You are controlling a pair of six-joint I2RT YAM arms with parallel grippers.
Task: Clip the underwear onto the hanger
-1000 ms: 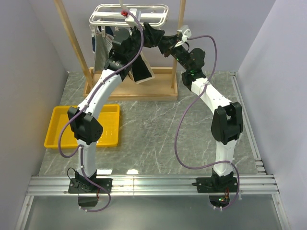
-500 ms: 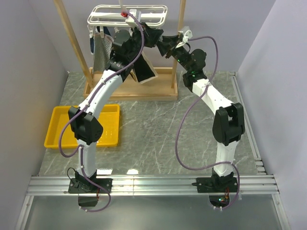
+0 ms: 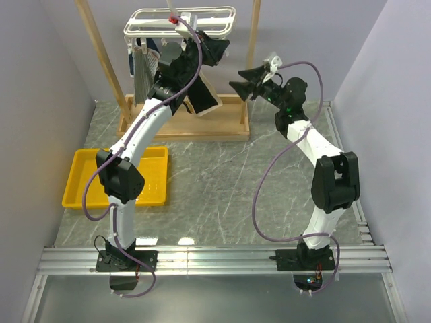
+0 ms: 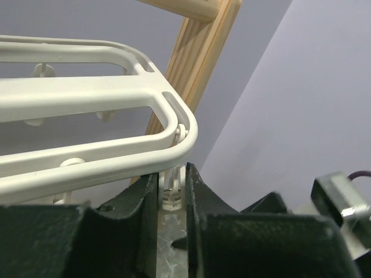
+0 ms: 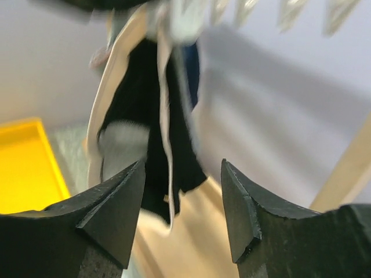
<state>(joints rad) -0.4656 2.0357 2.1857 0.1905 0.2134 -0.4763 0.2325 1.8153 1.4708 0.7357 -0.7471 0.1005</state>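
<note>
Pulling back to the right since a second ago, the right gripper (image 3: 241,79) is now hanging well clear of the hanger (image 3: 182,19), which it had been reaching up close to. Its fingers are spread wide and holding nothing.

The left gripper (image 4: 172,179) is reaching up under the hanger's right corner, its fingers pressing together on a small white clip (image 4: 171,194) dangling from the outer bar (no fabric shows in that clip from the wrist view).

The underwear (image 3: 203,97), black with a beige waistband, is hanging just below the hanger, in front of the wooden stand (image 3: 182,124) and right of a grey striped garment (image 3: 141,74). Whether it is already held by a clip cannot be told.

From the right gripper, the underwear is lying to the left and slightly farther away, its long axis running up and down. The left arm is nearer to it. A yellow tray (image 3: 81,176) is sitting at the near left.
</note>
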